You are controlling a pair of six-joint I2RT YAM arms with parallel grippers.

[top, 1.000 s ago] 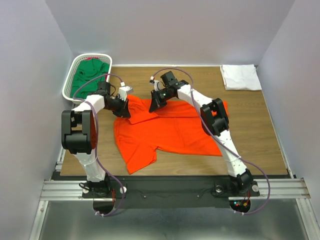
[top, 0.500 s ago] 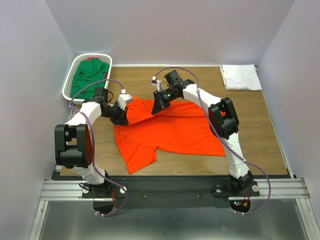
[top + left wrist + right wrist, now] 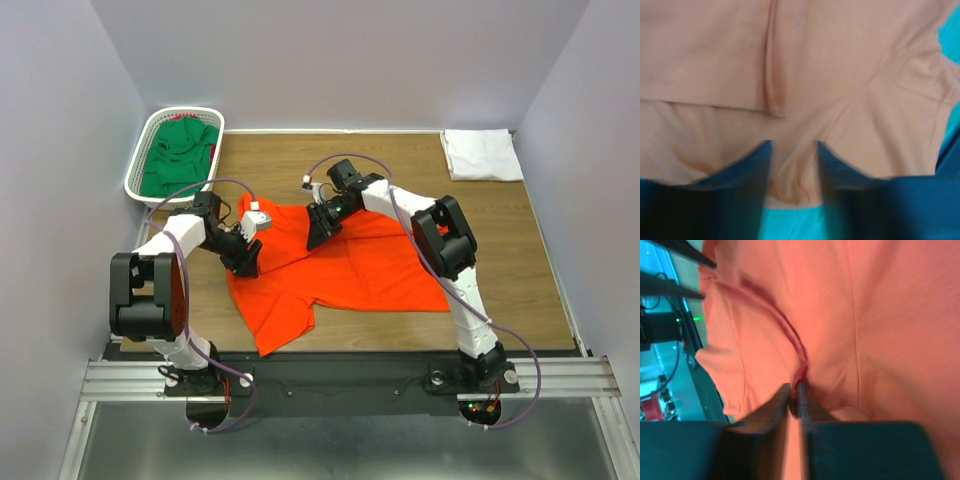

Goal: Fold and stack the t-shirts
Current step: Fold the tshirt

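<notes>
Wood-grain desk (image 3: 400, 160), boxed in on three sides: plain pale grey back wall (image 3: 340, 60), left wall (image 3: 50, 150), right wall (image 3: 600, 150). Aluminium rails (image 3: 570, 378) along near desk edge, above dull metal sheet (image 3: 340, 445). Lighting even and diffuse; shadows soft.

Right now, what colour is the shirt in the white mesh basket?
Dark green t-shirt, top external view.
</notes>
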